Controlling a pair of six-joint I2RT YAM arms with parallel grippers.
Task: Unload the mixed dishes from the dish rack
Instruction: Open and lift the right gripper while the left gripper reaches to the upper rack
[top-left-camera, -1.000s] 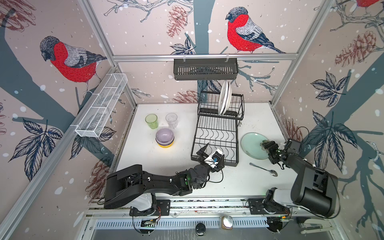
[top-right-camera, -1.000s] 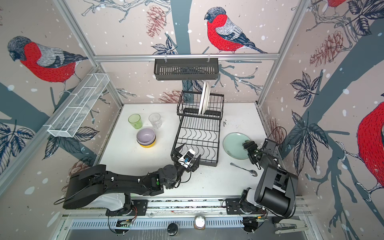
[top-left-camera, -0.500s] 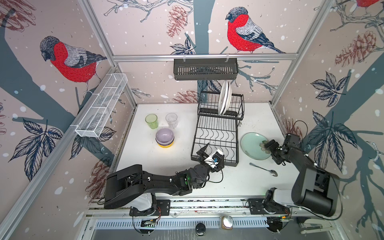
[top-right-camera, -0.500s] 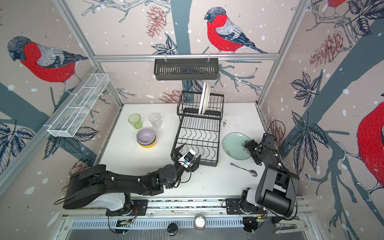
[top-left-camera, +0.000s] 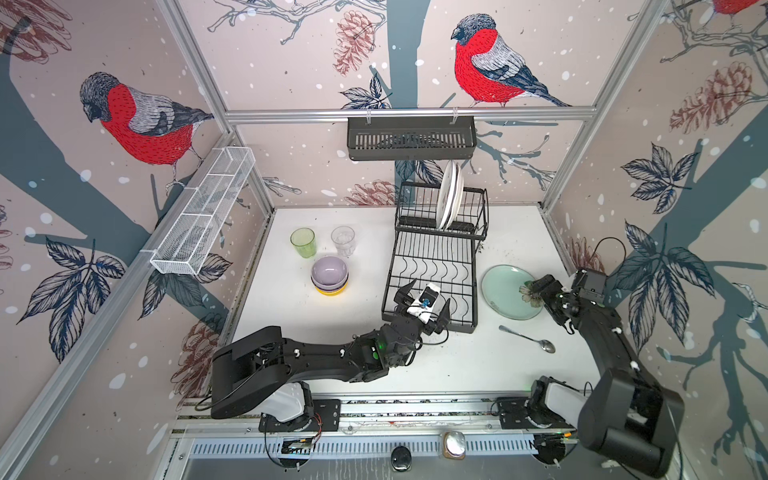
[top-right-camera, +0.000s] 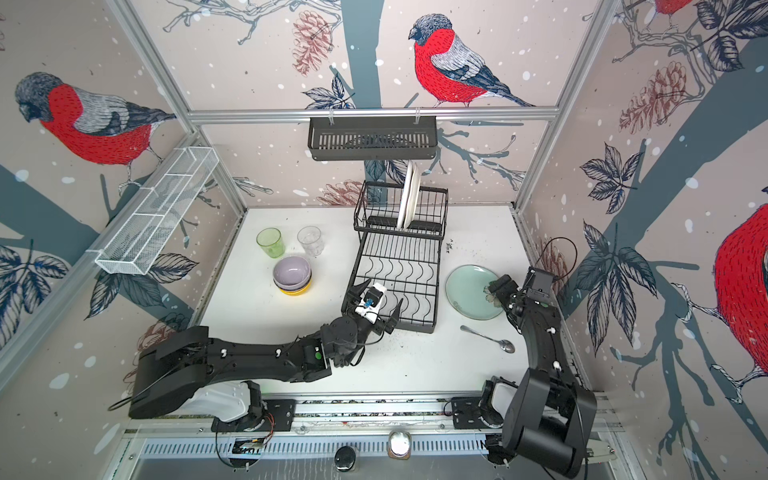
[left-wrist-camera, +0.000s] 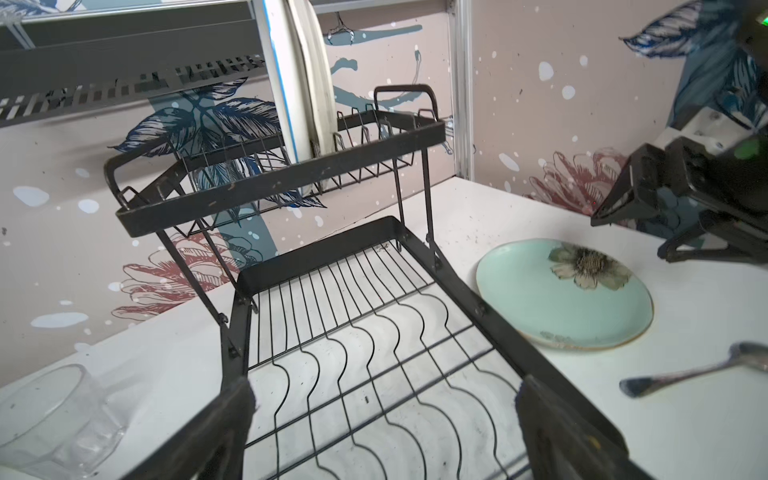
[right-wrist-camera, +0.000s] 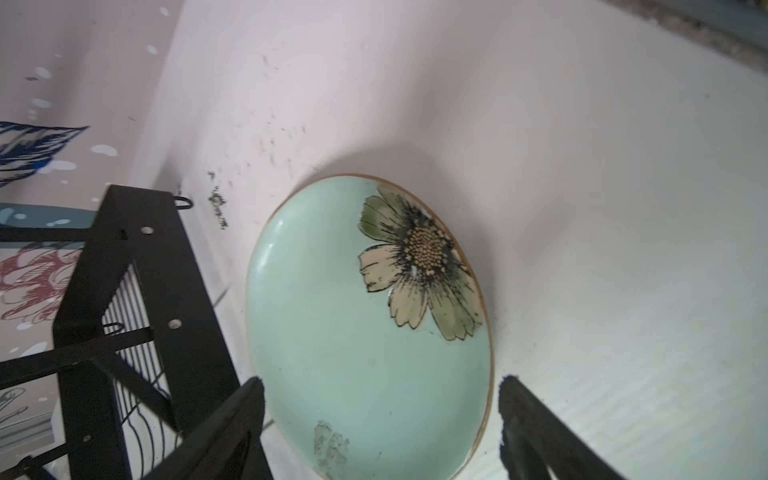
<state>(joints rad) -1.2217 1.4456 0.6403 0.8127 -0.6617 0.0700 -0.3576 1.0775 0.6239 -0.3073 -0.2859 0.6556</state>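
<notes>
The black wire dish rack (top-left-camera: 436, 266) (top-right-camera: 397, 270) stands mid-table. Two white plates (top-left-camera: 451, 199) (top-right-camera: 409, 195) (left-wrist-camera: 303, 91) stand upright in its raised tier; the lower tier is bare. My left gripper (top-left-camera: 430, 293) (top-right-camera: 382, 293) (left-wrist-camera: 384, 388) is open over the rack's near end, holding nothing. A pale green plate (top-left-camera: 505, 291) (top-right-camera: 467, 291) (right-wrist-camera: 365, 332) with a flower lies flat on the table right of the rack. My right gripper (top-left-camera: 540, 286) (top-right-camera: 498, 289) (right-wrist-camera: 382, 384) hovers open over that plate's right side. Left of the rack are a green glass (top-left-camera: 303, 243), a clear glass (top-left-camera: 343, 240) and stacked bowls (top-left-camera: 329, 274), lilac on top.
A metal spoon (top-left-camera: 528, 338) (left-wrist-camera: 685, 374) lies on the table in front of the green plate. A dark slatted basket (top-left-camera: 410, 139) hangs on the back rail above the rack. A white mesh trough (top-left-camera: 203, 216) runs along the left wall.
The right arm's wrist has lifted slightly beside the green plate, its gripper still open. The left arm has moved slightly toward the back.
</notes>
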